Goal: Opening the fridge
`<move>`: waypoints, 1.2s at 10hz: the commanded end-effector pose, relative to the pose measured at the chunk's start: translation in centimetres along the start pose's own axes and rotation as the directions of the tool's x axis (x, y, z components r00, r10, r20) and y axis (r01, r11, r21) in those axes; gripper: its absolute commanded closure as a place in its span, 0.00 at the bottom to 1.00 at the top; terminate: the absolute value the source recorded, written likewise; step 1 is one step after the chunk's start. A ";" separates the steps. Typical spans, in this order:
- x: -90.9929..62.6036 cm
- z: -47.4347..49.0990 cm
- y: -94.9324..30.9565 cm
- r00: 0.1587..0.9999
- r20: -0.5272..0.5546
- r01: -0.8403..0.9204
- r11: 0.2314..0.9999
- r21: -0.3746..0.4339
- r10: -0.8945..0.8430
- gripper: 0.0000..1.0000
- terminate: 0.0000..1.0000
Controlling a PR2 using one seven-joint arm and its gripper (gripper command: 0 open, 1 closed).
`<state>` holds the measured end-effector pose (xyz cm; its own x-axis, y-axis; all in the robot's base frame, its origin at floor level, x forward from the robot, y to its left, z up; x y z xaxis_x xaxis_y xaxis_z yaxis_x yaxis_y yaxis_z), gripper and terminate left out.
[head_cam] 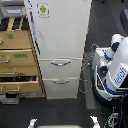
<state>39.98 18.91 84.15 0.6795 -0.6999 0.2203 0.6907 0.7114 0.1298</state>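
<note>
The fridge (60, 35) is tall and white and stands in the middle of the exterior view. Its large upper door carries a small green-logo sticker (43, 9) near the top and looks closed. Below are two drawers, each with a silver bar handle: the upper handle (60, 63) and the lower handle (61, 81). Both drawers sit flush. A white Fetch body (116, 70) stands at the exterior view's right of the fridge. Two white grippers show at the bottom edge, and nothing touches the fridge.
A wooden drawer cabinet (17, 57) adjoins the fridge on the exterior view's left, with a lower drawer (20, 80) partly pulled out. Cables (88, 67) lie on the dark floor between fridge and robot. Small white parts of the two grippers show at the bottom edge.
</note>
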 end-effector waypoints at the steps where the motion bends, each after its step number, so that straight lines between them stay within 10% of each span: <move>1: 0.5 0.3 -1.6 0.998 0.016 0.059 0.996 -0.073 -0.058 0.00 0.00; 6: 12.8 1.5 0.7 1.000 0.004 -0.025 0.988 -0.150 0.026 0.00 0.00; 12: 23.2 5.3 5.3 0.998 0.054 -0.024 0.998 -0.058 0.027 0.00 0.00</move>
<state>44.70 9.67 87.09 0.6050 -0.7574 0.2457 0.7852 0.6187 -0.0263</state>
